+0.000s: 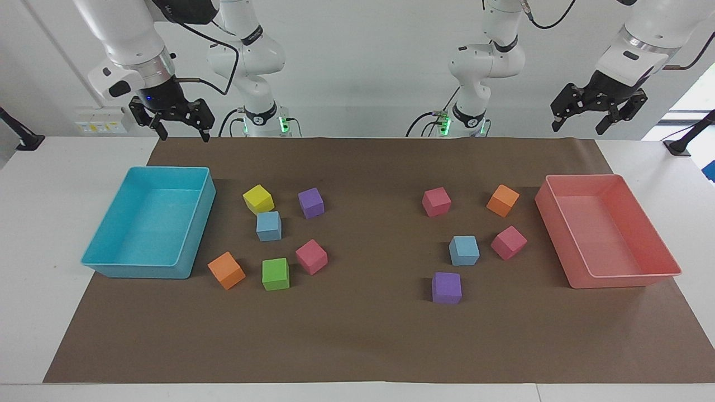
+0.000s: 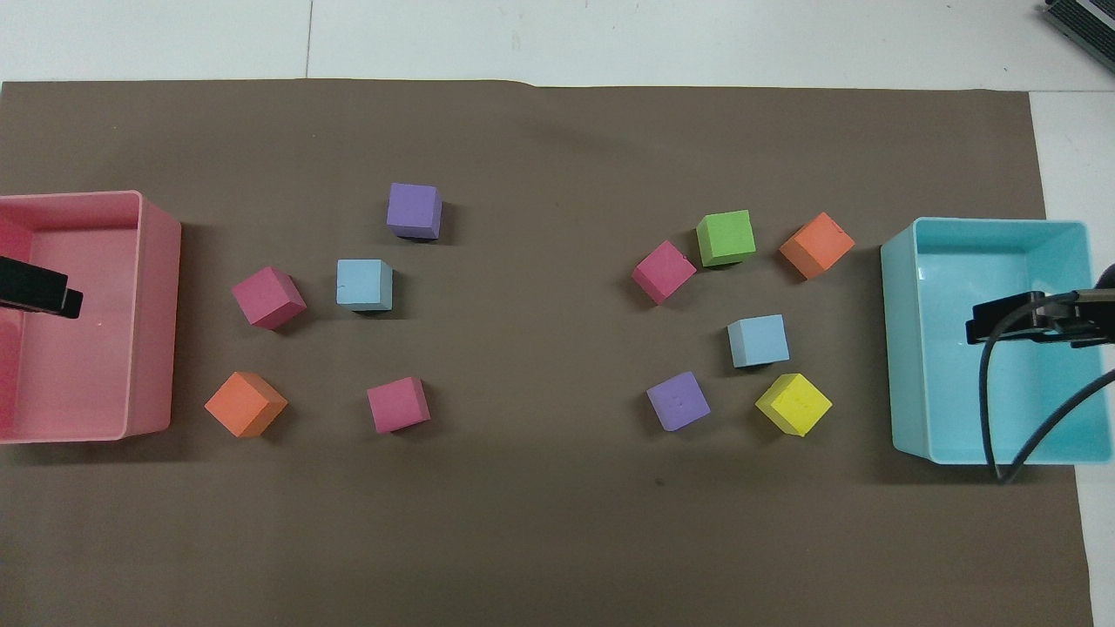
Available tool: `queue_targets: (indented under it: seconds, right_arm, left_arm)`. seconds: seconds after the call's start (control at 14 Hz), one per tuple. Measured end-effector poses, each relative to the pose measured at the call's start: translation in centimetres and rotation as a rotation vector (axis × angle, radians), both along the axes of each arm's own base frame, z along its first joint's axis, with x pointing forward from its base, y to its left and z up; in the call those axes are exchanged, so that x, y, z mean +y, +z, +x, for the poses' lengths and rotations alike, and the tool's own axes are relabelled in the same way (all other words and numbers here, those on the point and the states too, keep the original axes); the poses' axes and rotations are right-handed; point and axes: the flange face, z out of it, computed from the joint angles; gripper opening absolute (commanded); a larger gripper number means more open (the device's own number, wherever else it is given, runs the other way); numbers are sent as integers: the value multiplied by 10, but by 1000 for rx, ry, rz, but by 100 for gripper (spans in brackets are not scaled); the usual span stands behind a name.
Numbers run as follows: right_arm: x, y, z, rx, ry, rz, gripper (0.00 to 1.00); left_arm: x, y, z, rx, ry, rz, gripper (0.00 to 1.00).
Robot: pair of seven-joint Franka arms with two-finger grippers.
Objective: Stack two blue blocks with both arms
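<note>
Two sky-blue blocks lie apart on the brown mat. One blue block (image 1: 268, 226) (image 2: 758, 340) sits toward the right arm's end, close to a yellow cube (image 1: 258, 199). The other blue block (image 1: 464, 250) (image 2: 364, 285) sits toward the left arm's end, beside a pink cube (image 1: 508, 242). My right gripper (image 1: 183, 133) (image 2: 997, 319) hangs open and empty high over the turquoise tray (image 1: 196, 223). High over the pink tray (image 1: 575, 273), my left gripper (image 1: 581, 124) (image 2: 48, 294) waits open and empty.
Purple cubes (image 1: 311, 202) (image 1: 446, 287), orange cubes (image 1: 226, 270) (image 1: 503, 200), a green cube (image 1: 275, 273) and pink cubes (image 1: 311, 256) (image 1: 436, 201) are scattered around the blue blocks. The trays stand at the two ends of the mat.
</note>
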Motion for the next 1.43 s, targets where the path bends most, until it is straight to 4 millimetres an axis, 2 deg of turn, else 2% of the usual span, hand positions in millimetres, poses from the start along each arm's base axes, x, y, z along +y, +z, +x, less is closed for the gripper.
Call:
queue_targets:
  seconds: [0.29,0.93,1.14,1.43]
  right_arm:
    - [23,-30,10,-1,44,-1,100]
    - [56,-80,40,-11,82,34,100]
    - [73,-108,52,-4,109,30,100]
    - [82,-158,64,-28,119,26,100]
  left_arm:
    - [0,0,0,0,0,0,100]
    - [0,0,0,0,0,0,100]
    - [0,0,0,0,0,0,100]
    - [0,0,0,0,0,0,100]
